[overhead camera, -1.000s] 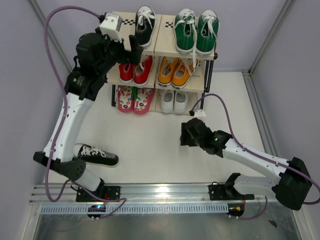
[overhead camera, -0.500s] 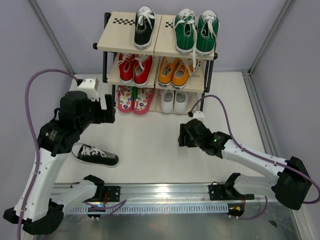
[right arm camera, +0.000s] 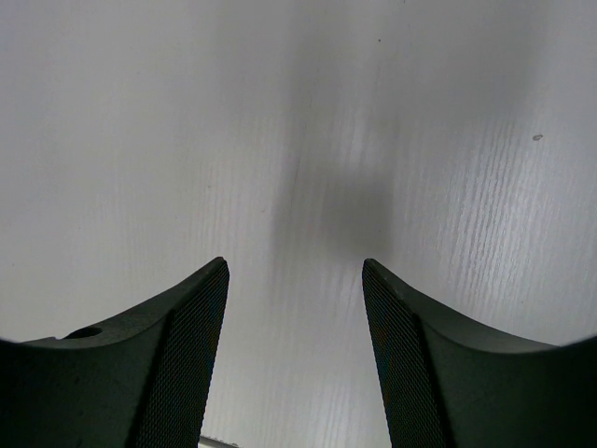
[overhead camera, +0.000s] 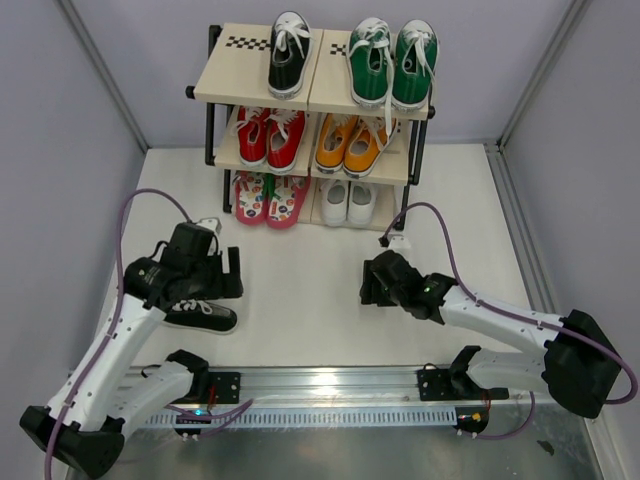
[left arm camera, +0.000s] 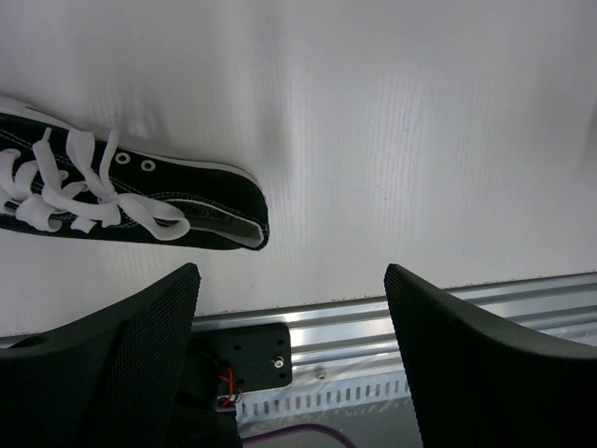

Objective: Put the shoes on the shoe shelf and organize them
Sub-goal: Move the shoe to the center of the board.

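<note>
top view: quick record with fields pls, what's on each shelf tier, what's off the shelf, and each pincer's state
top tier: one black sneaker on the left, green sneakers on the right of the shoe shelf
middle tier: red pair, orange pair
bottom tier: pink flip-flops, white shoes
off shelf: second black sneaker lies on the table
left pincer: open, empty, near that sneaker, not touching
right pincer: open, empty, over bare table

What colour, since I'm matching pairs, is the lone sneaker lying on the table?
The sneaker is black with white laces; clearest in the left wrist view.
</note>
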Robot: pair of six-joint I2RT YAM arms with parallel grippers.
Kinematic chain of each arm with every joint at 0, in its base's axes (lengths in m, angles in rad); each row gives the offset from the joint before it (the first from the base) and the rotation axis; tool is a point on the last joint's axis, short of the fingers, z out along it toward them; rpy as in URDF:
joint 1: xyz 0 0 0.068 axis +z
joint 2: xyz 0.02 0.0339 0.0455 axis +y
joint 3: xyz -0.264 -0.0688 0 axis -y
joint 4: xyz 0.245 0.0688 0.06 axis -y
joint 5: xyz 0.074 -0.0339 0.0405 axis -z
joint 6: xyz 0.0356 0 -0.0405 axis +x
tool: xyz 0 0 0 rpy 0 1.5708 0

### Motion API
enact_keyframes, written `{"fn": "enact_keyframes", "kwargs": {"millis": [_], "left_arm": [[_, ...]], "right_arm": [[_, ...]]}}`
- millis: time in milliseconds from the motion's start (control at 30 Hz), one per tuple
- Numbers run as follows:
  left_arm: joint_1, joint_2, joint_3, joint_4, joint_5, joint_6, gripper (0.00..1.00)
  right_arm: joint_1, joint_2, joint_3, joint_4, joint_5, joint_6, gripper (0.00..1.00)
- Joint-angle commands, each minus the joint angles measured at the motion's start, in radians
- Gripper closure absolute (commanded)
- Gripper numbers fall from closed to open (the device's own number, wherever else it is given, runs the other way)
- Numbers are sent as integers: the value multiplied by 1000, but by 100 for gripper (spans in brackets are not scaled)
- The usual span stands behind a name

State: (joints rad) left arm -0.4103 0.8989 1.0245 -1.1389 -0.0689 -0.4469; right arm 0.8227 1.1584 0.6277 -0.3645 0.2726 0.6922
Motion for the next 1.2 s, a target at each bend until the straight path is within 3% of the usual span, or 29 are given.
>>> {"fn": "enact_keyframes", "kwargs": {"millis": [0,333,500,900,1167], "left_arm": [[1,-6,-53,73,63,-93,18],[1,0,-185,168,-40,-237,20],[1,32,-228,249,-11,-271,20],[-22,57,-247,228,-77,-351,21],[-31,55,-302,254,-114,-440,29]], "right_arm": [[1,-34,-8,62,8,56,36],[1,-36,-29,84,4,52,36],[1,-20,-23,90,-3,41,36],[3,14,-19,104,4,38,36],[1,53,-5,116,-12,38,36]]}}
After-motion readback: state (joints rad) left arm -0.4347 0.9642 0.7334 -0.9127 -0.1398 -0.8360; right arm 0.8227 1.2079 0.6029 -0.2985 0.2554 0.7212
